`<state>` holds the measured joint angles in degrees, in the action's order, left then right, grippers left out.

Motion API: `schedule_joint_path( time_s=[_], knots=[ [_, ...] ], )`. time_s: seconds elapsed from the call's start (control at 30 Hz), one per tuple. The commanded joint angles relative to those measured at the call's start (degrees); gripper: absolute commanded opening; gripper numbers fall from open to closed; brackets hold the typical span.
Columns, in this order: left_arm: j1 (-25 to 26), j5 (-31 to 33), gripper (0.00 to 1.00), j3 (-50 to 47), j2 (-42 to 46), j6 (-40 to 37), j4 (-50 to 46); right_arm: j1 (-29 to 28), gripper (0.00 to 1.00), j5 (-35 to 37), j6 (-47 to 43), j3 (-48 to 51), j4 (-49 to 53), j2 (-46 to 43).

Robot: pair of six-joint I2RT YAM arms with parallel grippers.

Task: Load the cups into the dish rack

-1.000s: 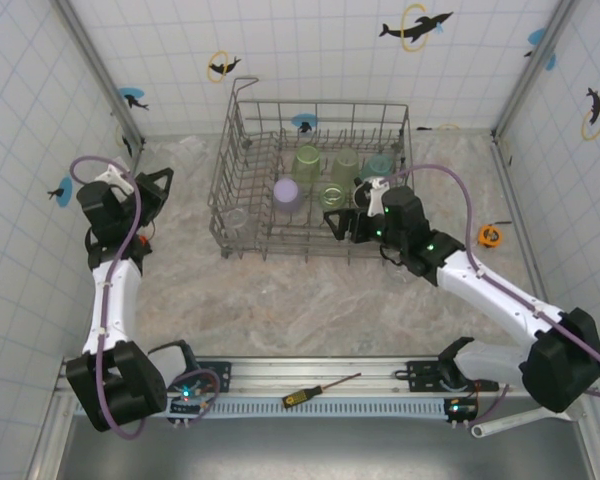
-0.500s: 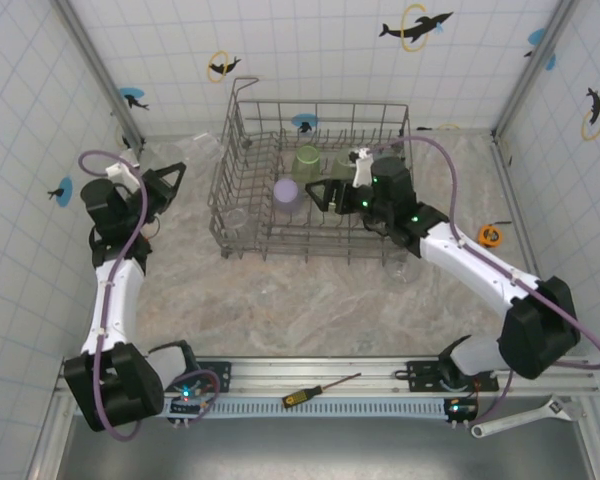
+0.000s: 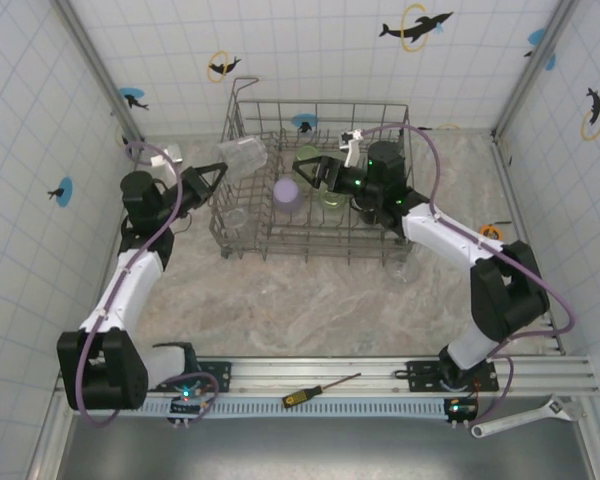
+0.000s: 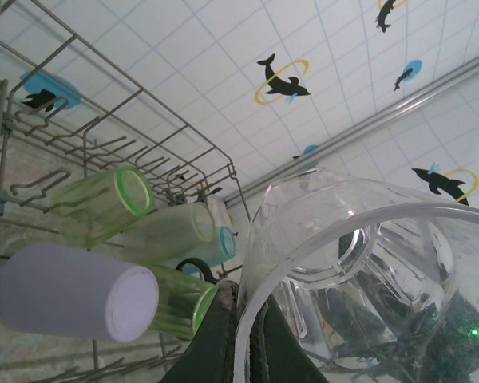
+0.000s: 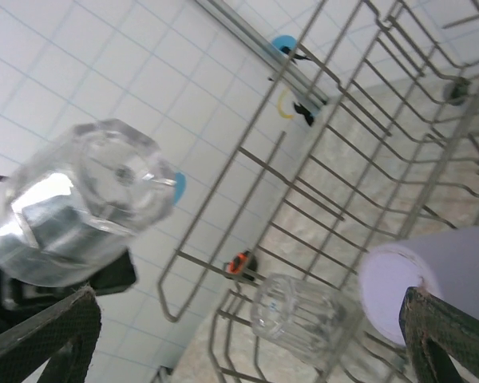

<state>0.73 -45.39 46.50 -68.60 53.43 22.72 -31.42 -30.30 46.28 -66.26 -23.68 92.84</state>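
The clear cup (image 3: 242, 152) hangs tilted over the rack's (image 3: 300, 246) left edge. The left pincer (image 3: 218, 174) has it by the rim, jaws closed tight on the thin wall. Inside the rack lie a lavender cup (image 3: 286, 192), green cups (image 4: 104, 199) and a second clear one (image 3: 234, 218) at the near-left corner. The right pincer (image 3: 310, 172) is spread wide and holds nothing; it sits above the rack's middle, facing the held cup. The step in hand looks like passing this cup to the right pincer. To do it well, hold it steady above the rack and bring its free end between the right pincer's open jaws. Let go only once the right pincer has closed on it.
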Motion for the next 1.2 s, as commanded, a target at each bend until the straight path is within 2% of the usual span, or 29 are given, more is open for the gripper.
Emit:
schedule_joint_path(
  time_s=[0.0, 0.37, 0.8, 1.03, 1.17],
  knots=[
    [1.4, 0.3, 0.00, -0.2, -1.9, 1.8, 6.5, 0.7, 1.00, -4.8, 6.4, -2.6, -11.7, 2.0],
    [5.2, 0.7, 0.00, 0.6, -7.6, 3.6, 10.9, 0.3, 1.00, -7.9, 16.6, -6.0, -23.9, 8.7],
    [6.9, 0.6, 0.00, 0.1, -10.0, 6.4, 16.1, -3.2, 1.00, -7.0, 25.9, -14.1, -30.5, 18.1],
    [7.5, 0.4, 0.00, -0.5, -10.4, 6.5, 16.3, -3.9, 1.00, -5.2, 29.0, -15.2, -33.2, 19.8],
    [7.6, 0.3, 0.00, -0.9, -10.4, 6.4, 16.2, -4.0, 0.90, -5.6, 32.1, -15.4, -36.7, 20.6]
  ],
)
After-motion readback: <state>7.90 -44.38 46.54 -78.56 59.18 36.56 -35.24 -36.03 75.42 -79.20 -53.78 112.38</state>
